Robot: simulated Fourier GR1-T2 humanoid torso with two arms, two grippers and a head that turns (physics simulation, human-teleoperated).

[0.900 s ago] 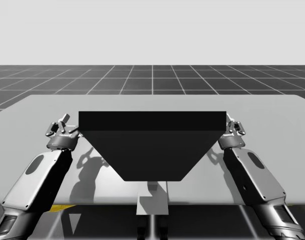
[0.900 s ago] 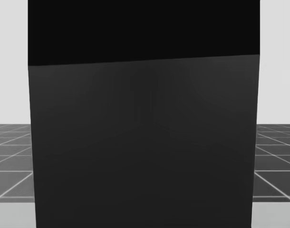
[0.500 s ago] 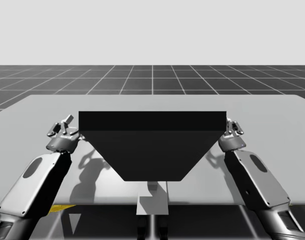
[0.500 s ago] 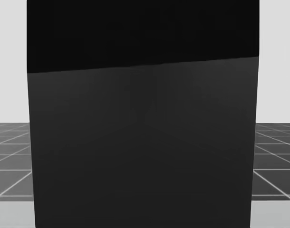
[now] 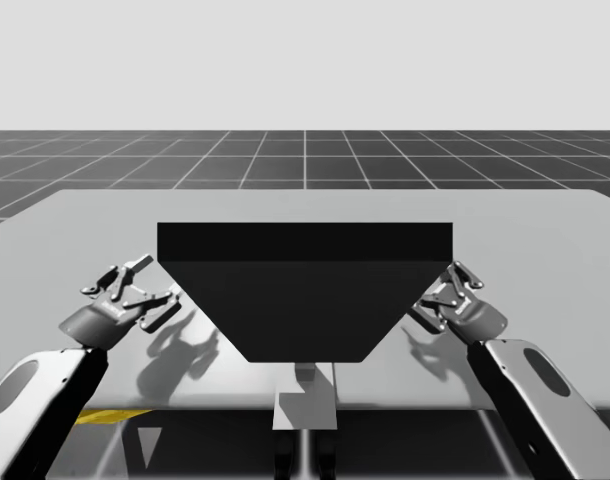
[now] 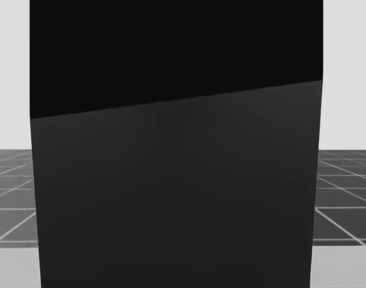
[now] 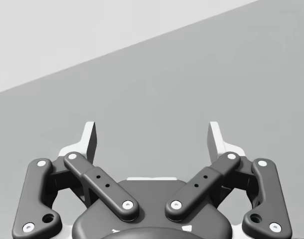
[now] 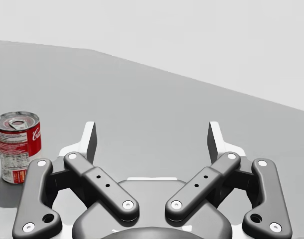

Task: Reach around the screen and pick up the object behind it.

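A wide black screen (image 5: pixel 305 290) stands across the middle of the grey table, and it blocks the head view (image 6: pixel 177 180). My left gripper (image 5: pixel 150 282) hovers open at the screen's left edge, with bare table ahead of it in the left wrist view (image 7: pixel 152 139). Open too, my right gripper (image 5: pixel 440 290) hangs at the screen's right edge. In the right wrist view a red and white can (image 8: pixel 17 147) with a silver lid stands upright on the table, ahead of and off to one side of the right gripper (image 8: pixel 152 139), apart from its fingers.
The grey table (image 5: pixel 545 230) stretches past both ends of the screen, with dark gridded floor (image 5: pixel 305 155) beyond its far edge. A grey post (image 5: pixel 305 405) stands below the screen at the front edge. A yellow strip (image 5: pixel 97 416) lies near the front left.
Both arms have drawn back toward the table's front and their grippers now tilt inward toward the screen. My head has turned slightly.
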